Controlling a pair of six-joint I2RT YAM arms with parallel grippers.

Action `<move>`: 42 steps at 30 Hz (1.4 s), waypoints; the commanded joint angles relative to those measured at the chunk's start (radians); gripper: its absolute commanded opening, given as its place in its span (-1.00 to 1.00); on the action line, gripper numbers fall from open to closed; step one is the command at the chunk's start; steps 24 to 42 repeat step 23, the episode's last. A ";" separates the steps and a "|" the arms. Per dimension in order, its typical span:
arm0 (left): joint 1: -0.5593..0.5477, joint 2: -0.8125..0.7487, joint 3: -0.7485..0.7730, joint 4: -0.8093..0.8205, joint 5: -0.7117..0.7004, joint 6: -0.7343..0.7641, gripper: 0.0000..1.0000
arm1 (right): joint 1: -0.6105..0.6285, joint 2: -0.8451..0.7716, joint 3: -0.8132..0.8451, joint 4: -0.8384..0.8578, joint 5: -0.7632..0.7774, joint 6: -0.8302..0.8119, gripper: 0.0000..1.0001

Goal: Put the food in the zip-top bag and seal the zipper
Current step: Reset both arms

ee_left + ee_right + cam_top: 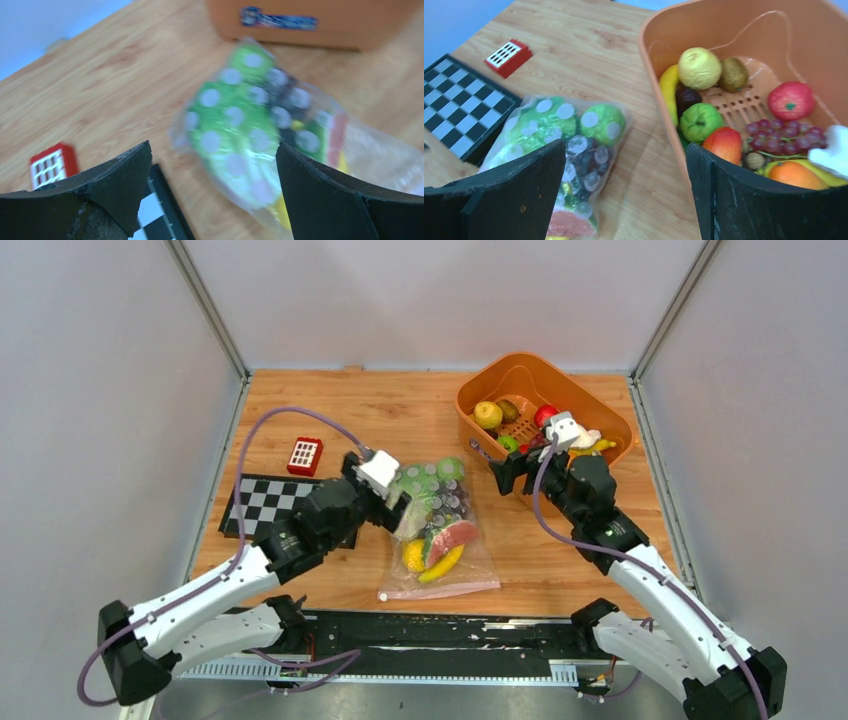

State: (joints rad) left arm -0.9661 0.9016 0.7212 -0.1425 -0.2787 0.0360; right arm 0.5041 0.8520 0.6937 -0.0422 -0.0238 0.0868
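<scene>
Wood-grain tabletop [330, 410]. Clear, crinkly, pale-dotted zip-top bag [478, 565], lumpy with glossy plastic toy food [445, 540], lies just ahead of the spread left gripper [212, 147]. Long axis runs near-to-far, with the pinkish zipper strip [440, 590] at the near end. Right gripper [624, 145], spread, sits over the rim of the orange plastic basket [575, 390].

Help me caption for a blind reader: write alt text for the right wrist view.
The open right gripper hangs between a zip-top bag of food, left, and an orange basket of toy fruit, right. A checkerboard and red block lie farther left.

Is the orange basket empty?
Not empty. The orange basket holds a yellow fruit, purple grapes and a red fruit, among others.
</scene>
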 commanded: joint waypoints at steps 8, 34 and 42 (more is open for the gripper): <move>0.420 -0.085 0.107 -0.194 -0.266 -0.411 1.00 | -0.235 0.024 0.128 -0.078 -0.041 0.067 0.82; 0.420 -0.066 0.147 -0.279 -0.455 -0.535 1.00 | -0.243 -0.010 0.108 -0.085 -0.024 0.073 0.85; 0.420 -0.066 0.147 -0.279 -0.455 -0.535 1.00 | -0.243 -0.010 0.108 -0.085 -0.024 0.073 0.85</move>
